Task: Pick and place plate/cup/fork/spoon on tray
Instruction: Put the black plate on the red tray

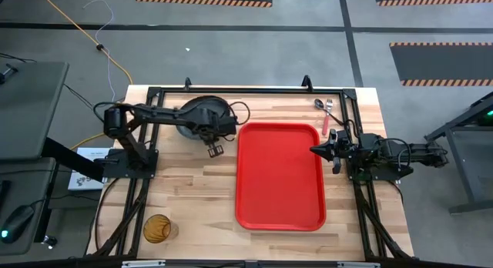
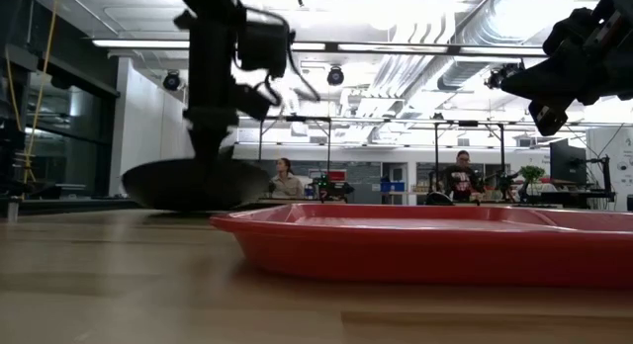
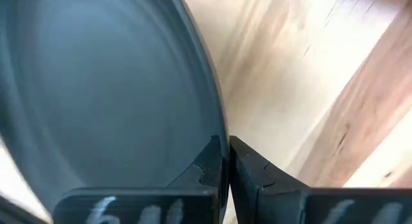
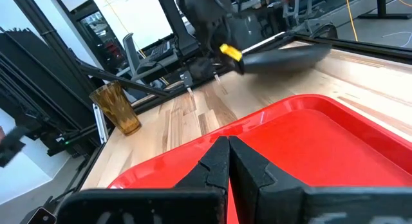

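Observation:
The dark plate [image 1: 199, 114] is at the far left of the table, beside the red tray [image 1: 279, 175], and my left gripper [image 1: 217, 135] is shut on its rim. In the low view the plate [image 2: 193, 183] hangs under the left arm, about level. The amber cup [image 1: 158, 229] stands upright near the table's front left corner. The spoon [image 1: 318, 104] and the pink-handled fork [image 1: 326, 120] lie on the table beyond the tray's far right corner. My right gripper [image 1: 317, 150] is shut and empty, held level over the tray's right rim. My left gripper pinches the plate's rim [image 3: 219, 130] between its two fingers, on the side nearest the table's front edge. One finger [image 3: 207, 165] lies over the plate's inner face and the other [image 3: 251, 169] is outside the rim. The fingers point steeply down. The plate [image 4: 283, 56] looks lifted off the table, nearly level.
A black metal frame [image 1: 246, 91] runs around the table's far and side edges. Bare wood lies between the plate and the cup, left of the tray. People sit at benches in the room behind the table.

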Controlling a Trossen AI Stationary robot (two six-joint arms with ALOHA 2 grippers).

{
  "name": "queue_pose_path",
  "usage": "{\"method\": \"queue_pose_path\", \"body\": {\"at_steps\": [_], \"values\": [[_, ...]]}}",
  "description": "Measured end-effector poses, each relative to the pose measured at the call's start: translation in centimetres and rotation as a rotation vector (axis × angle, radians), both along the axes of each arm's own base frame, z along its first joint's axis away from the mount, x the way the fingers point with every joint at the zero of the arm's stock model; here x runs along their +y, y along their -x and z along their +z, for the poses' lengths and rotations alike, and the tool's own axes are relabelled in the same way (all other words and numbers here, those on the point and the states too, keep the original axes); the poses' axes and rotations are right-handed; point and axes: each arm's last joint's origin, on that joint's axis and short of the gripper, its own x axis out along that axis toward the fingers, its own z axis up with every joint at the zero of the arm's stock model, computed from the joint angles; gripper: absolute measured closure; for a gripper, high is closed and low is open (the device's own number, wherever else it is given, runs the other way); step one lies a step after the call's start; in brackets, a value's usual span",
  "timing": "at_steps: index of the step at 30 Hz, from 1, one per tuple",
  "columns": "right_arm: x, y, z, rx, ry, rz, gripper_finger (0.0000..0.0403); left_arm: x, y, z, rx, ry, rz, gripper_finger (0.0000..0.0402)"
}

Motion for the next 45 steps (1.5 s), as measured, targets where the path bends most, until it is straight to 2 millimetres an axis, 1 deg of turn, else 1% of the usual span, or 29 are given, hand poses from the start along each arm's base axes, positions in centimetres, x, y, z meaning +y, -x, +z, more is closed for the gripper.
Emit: {"method": "queue_pose_path", "body": {"at_steps": [8,16,19,21,26,29,32,40,45], "values": [[0.0,0.0,0.0,0.000,0.000,-0.001,0.0403,0.5,-0.6,5.9,-0.070,-0.138,-0.048,0.0397],[0.0,0.0,0.0,0.000,0.000,0.000,0.0403,1.1,-1.8,12.0,-0.132,-0.339,-0.185,0.0397],[0.0,0.0,0.0,0.000,0.000,0.000,0.0403,1.2,-2.2,13.7,-0.161,-0.381,-0.267,0.0397],[0.0,0.0,0.0,0.000,0.000,0.000,0.0403,1.0,-2.6,14.2,-0.189,-0.393,-0.338,0.0397],[0.0,0.0,0.0,0.000,0.000,0.000,0.0403,-0.2,-3.8,14.4,-0.196,-0.416,-0.547,0.0397],[0.0,0.0,0.0,0.000,0.000,0.000,0.0403,-1.2,-4.7,14.0,-0.213,-0.388,-0.665,0.0397],[0.0,0.0,0.0,0.000,0.000,0.000,0.0403,-2.3,-5.8,13.3,-0.233,-0.373,-0.735,0.0397],[0.0,0.0,0.0,0.000,0.000,-0.001,0.0403,-4.8,-8.6,9.5,-0.147,-0.327,-0.876,0.0397],[0.0,0.0,0.0,0.000,0.000,0.000,0.0403,-6.9,-10.8,6.4,-0.175,-0.246,-0.956,0.0397]]}}
